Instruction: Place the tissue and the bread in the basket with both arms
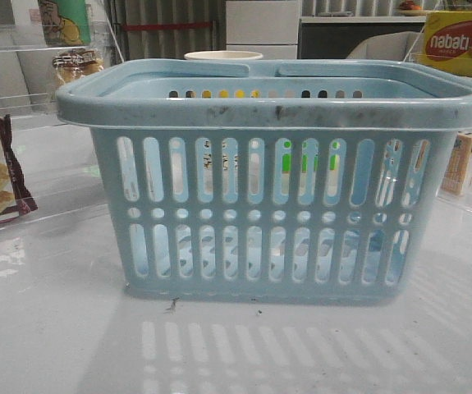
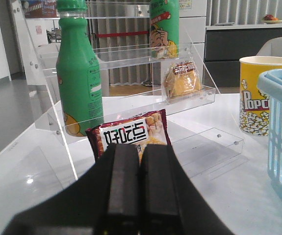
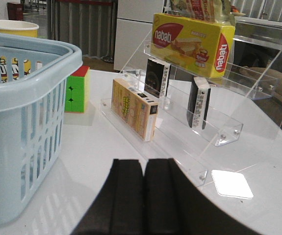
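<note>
The pale blue basket (image 1: 277, 189) stands in the middle of the table and fills the front view; neither gripper shows there. The bread (image 2: 182, 81), a golden bun in clear wrap, sits on a step of the clear acrylic shelf (image 2: 131, 58), beyond my left gripper (image 2: 140, 148), which is shut and empty. The tissue (image 3: 156, 77), a black packet with a pale label strip, stands on the other acrylic shelf (image 3: 219, 132). My right gripper (image 3: 143, 162) is shut on nothing, well short of it. The basket (image 3: 23, 98) is beside that gripper.
A maroon cracker packet (image 2: 131, 134) lies just ahead of the left fingers, with a green bottle (image 2: 78, 78) and a popcorn cup (image 2: 263, 93) nearby. On the right shelf are a second dark packet (image 3: 198, 104), a tan box (image 3: 133, 108) and a yellow Nabati box (image 3: 192, 41). A colour cube (image 3: 77, 89) stands behind the basket.
</note>
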